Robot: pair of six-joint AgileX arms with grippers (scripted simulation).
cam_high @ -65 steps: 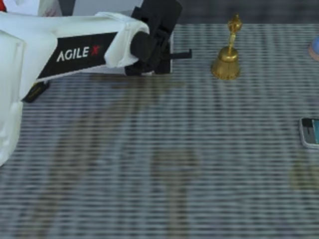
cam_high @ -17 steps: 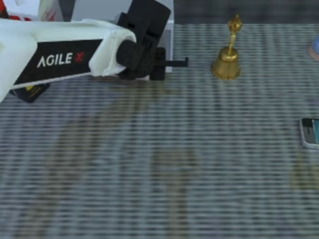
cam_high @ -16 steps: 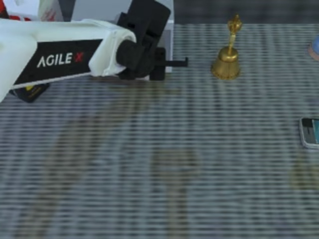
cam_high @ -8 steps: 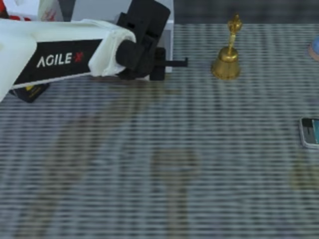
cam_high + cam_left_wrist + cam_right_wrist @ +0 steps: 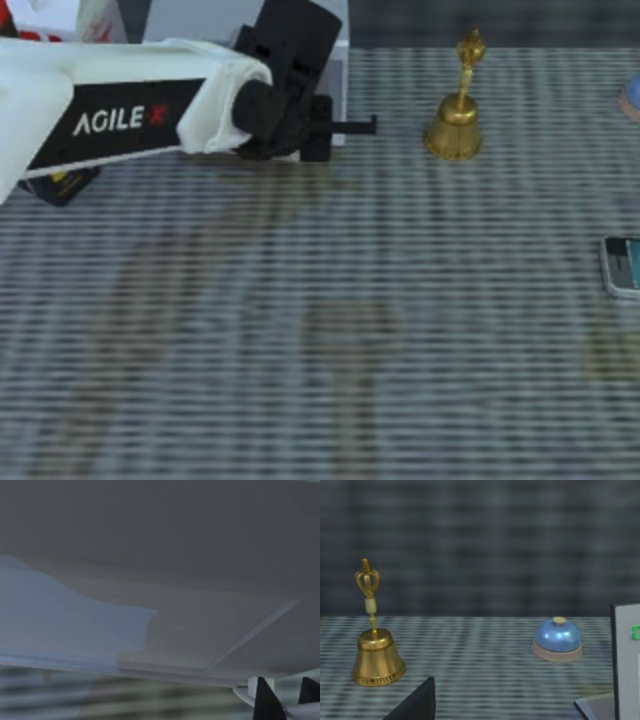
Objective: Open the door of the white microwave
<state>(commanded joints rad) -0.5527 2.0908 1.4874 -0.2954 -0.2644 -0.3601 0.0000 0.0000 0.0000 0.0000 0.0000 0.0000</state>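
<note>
The white microwave (image 5: 200, 20) stands at the table's back left, mostly hidden under my left arm. My left gripper (image 5: 335, 128) is at its front right corner. In the left wrist view the door (image 5: 175, 630) fills the picture as a grey windowed panel seen very close. My left gripper (image 5: 287, 700) has its two dark fingertips close together around the door's white bar handle (image 5: 256, 684). I cannot tell how far the door is swung. My right gripper (image 5: 420, 705) is out of the top view and away from the microwave.
A gold hand bell (image 5: 455, 125) stands just right of the microwave. A blue call bell (image 5: 632, 97) sits at the far right edge and a phone (image 5: 622, 265) lies nearer. A white carton with red print (image 5: 60, 18) stands left of the microwave, and a small black object (image 5: 62, 185) lies under my left arm.
Since the earliest frame my left arm has shifted left and slightly toward the front of the table. Over the last second nothing has visibly moved.
</note>
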